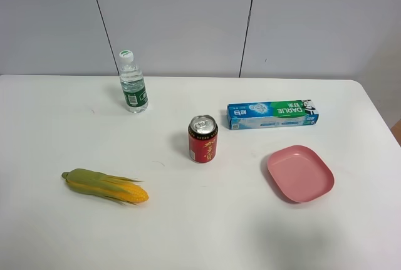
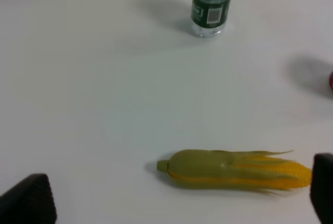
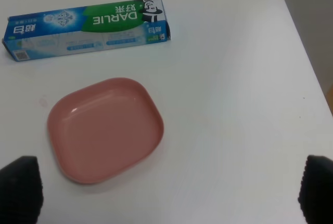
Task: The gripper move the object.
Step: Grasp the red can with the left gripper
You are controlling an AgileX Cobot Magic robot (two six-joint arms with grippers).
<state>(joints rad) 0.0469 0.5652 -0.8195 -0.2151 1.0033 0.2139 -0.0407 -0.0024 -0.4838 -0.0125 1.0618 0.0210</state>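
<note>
With my left gripper [image 2: 174,200] and right gripper [image 3: 169,188] both spread wide and empty, the can [image 1: 203,139] stood upright near the worktop's [image 1: 75,232] middle, where an off-centre approach could have clipped its side, toppled it and sent it rolling.

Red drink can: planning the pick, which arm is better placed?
Probably left: its wrist view glimpses the red drink can; the right's shows only a pink plate and blue-green toothpaste box.
</note>
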